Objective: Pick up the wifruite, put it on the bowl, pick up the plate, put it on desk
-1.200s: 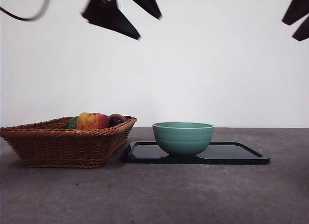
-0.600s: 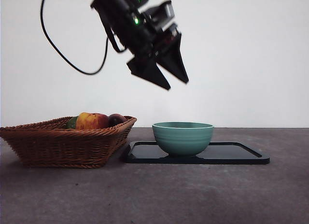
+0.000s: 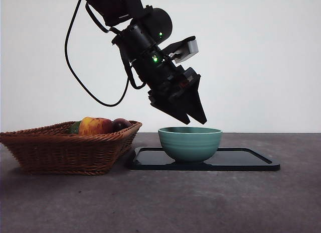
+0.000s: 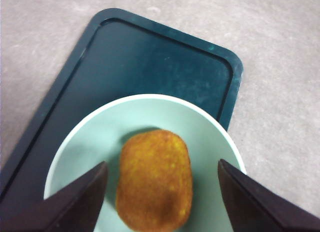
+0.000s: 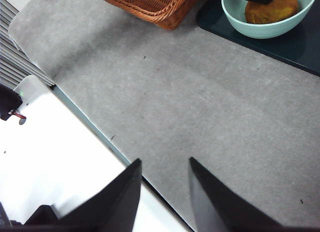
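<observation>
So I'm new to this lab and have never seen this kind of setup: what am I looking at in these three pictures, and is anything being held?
It is a robot with two arms at a grey desk. One picture comes from a low camera looking level across the desk; the other two come from cameras on each arm's wrist. The left claw hangs just above the teal bowl, jaws open, holding nothing. Its wrist view shows the brown fruit lying loose inside the bowl. The bowl stands on a dark tray, beside a wicker basket with an apple and other fruit. The right claw waits off to the side over the desk's edge, jaws open, also empty.
</observation>
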### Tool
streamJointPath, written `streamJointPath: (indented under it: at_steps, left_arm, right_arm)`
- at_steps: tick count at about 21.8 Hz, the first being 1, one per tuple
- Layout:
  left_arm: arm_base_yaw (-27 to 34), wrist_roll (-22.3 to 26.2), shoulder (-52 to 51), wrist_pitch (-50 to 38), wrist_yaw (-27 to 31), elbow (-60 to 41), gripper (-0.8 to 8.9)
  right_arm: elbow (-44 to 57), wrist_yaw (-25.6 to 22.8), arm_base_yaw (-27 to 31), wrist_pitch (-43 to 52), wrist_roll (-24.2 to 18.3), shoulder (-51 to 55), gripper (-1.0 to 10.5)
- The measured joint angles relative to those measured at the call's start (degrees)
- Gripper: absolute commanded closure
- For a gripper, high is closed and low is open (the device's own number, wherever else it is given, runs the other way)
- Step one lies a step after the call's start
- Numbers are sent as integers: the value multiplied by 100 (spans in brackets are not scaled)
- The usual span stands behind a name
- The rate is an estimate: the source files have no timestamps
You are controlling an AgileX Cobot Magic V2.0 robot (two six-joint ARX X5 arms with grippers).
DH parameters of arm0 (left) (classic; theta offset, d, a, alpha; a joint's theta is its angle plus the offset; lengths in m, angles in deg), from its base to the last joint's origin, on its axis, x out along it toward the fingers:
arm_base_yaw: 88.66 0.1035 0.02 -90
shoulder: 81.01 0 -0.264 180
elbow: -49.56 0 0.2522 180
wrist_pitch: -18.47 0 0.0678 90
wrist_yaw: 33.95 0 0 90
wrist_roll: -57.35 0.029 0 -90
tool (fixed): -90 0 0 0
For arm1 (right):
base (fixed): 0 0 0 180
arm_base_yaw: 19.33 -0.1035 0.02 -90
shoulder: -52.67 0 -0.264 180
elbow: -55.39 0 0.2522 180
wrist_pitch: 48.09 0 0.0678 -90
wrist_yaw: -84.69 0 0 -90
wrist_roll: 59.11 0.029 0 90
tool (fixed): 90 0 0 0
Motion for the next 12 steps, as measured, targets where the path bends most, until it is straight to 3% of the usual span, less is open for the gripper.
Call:
streamJointPath:
  at_steps: [12]
  left_arm:
    - [-42,234,302,-90,9,2,473]
  right_arm:
    - [0,0,0,-2,39,0,796]
